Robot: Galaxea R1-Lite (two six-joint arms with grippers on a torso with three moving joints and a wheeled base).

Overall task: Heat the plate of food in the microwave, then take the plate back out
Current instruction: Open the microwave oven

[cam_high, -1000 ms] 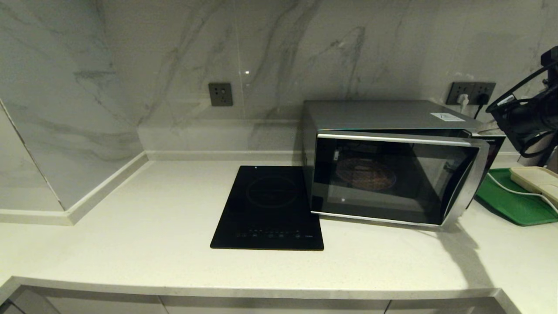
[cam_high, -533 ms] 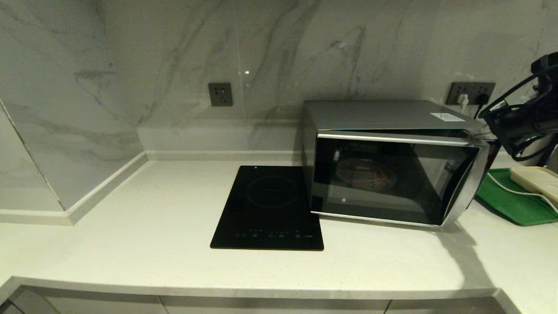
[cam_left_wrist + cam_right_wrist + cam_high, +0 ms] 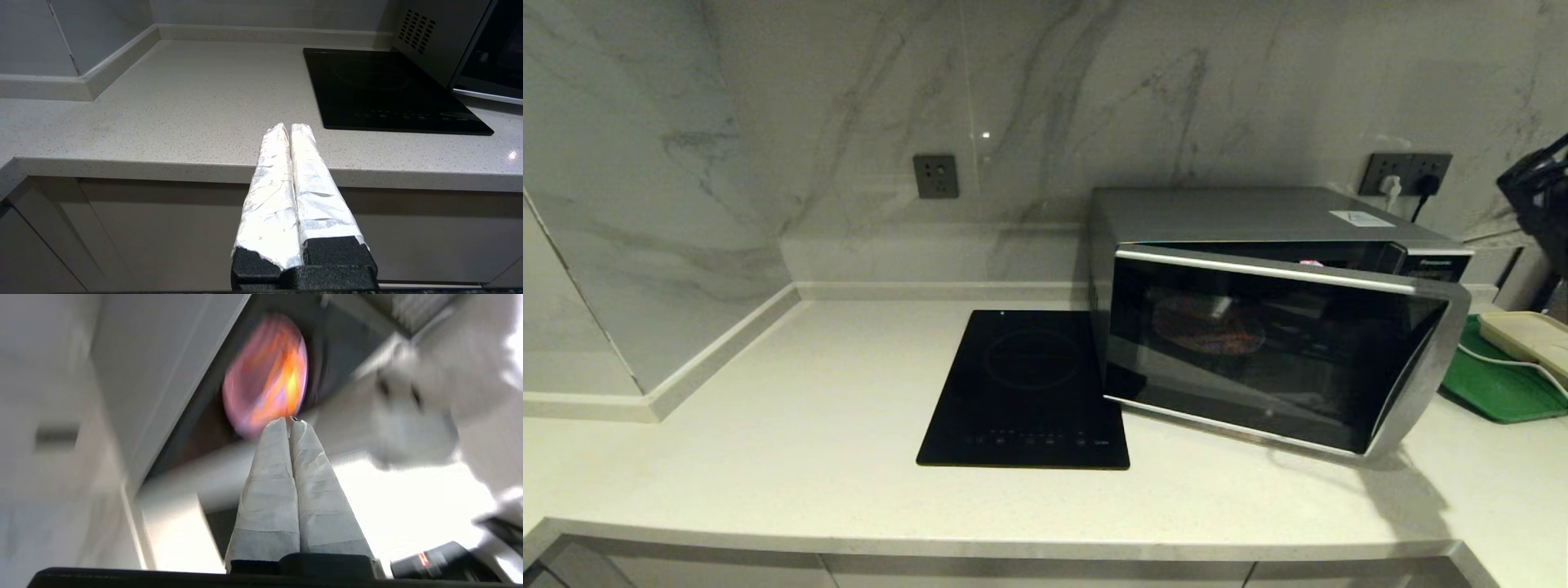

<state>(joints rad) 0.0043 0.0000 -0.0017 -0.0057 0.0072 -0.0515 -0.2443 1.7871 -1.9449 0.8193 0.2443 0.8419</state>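
Note:
The silver microwave (image 3: pixel 1241 214) stands at the right of the counter, its dark glass door (image 3: pixel 1274 351) swung partly out from the right side. Through the glass the lavender plate of food (image 3: pixel 1207 324) rests on the turntable; the right wrist view shows the same plate of food (image 3: pixel 265 375) blurred, with orange sticks on it, past the door's edge. My right gripper (image 3: pixel 289 424) is shut and empty, and only the arm (image 3: pixel 1539 192) shows at the head view's right edge. My left gripper (image 3: pixel 289 128) is shut and empty, parked higher than the counter's front edge.
A flat black induction cooktop (image 3: pixel 1029 388) lies just left of the microwave. A green tray (image 3: pixel 1494 384) with a cream box (image 3: pixel 1531 335) and a white cable sits to its right. Wall sockets (image 3: pixel 1409 173) are behind the microwave.
The microwave door has swung further open toward the front. My right arm has pulled back to the right, away from the door's edge.

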